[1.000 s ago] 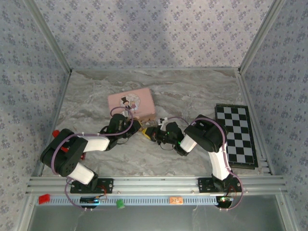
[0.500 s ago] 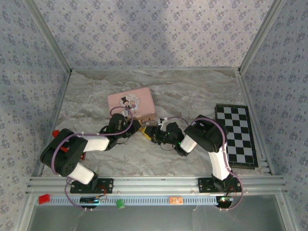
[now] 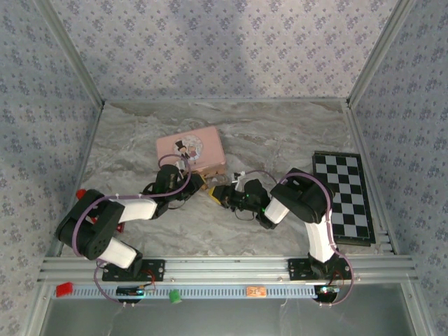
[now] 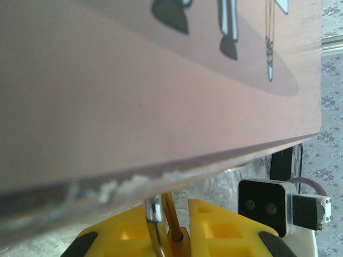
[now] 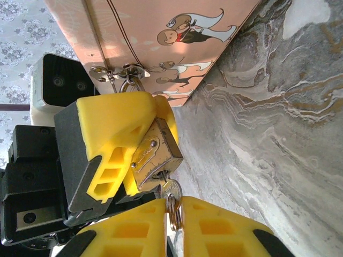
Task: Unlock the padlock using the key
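The small brass padlock (image 5: 155,152) hangs from the hasp (image 5: 120,72) of the pink tin (image 5: 161,32). My left gripper (image 4: 170,214) is shut on the padlock, its yellow fingers (image 5: 115,128) clamping the body, with the silver shackle (image 4: 153,214) rising between them to the tin's edge. The key (image 5: 171,188) sits in the keyhole at the padlock's bottom. My right gripper (image 5: 172,208) is slightly open around the key's head and ring. In the top view both grippers meet at the padlock (image 3: 212,190), just in front of the tin (image 3: 191,150).
A folded chessboard (image 3: 343,196) lies at the right of the marble table (image 3: 280,133). Patterned walls close in the back and both sides. Red pieces (image 3: 80,192) sit by the left arm, which stretches low across the table's front.
The right wrist has shifted slightly at the padlock, its fingers now slightly open around the key. The left arm, padlock and tin have stayed put.
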Tool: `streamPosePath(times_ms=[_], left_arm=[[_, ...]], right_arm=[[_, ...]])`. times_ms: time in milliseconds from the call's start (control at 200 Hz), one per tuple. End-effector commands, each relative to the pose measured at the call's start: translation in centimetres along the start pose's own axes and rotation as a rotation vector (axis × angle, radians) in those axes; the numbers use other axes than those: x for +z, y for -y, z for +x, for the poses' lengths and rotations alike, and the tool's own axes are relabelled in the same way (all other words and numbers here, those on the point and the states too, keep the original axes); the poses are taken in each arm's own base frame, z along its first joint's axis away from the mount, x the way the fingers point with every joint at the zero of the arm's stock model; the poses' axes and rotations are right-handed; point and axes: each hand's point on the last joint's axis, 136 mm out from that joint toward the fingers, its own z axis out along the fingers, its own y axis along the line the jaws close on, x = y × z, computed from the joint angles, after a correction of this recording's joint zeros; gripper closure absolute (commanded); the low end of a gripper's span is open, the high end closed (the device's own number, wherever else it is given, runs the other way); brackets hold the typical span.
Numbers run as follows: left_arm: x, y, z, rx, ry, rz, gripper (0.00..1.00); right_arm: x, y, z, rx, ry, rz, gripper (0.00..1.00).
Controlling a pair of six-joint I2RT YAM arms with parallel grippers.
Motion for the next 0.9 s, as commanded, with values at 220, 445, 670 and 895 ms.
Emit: streamPosePath(times_ms=[220,445,670,895], left_arm=[[-0.5,1.1,3.0,-0.066,-0.144,0.057,0.94],[-0.5,1.2,3.6,-0.059,-0.154,0.059,0.94],[-0.3,1.1,4.0,-0.054,-0.163,0.052,0.94],[-0.1,1.3,4.5,-0.036,-0.178,0.038,0.94]], right_arm=[[1.0,-3.1,-0.2,-0.057,-0.004,-0.087,0.92],[1.0,-3.6,-0.5,-0.063,0.003,-0.098,0.95],[0.7,-3.0,-0.7,-0.058,0.015,-0.081,0.95],[0.6,-2.9,-0.7,-0.064,0.016,-0.08,0.95]])
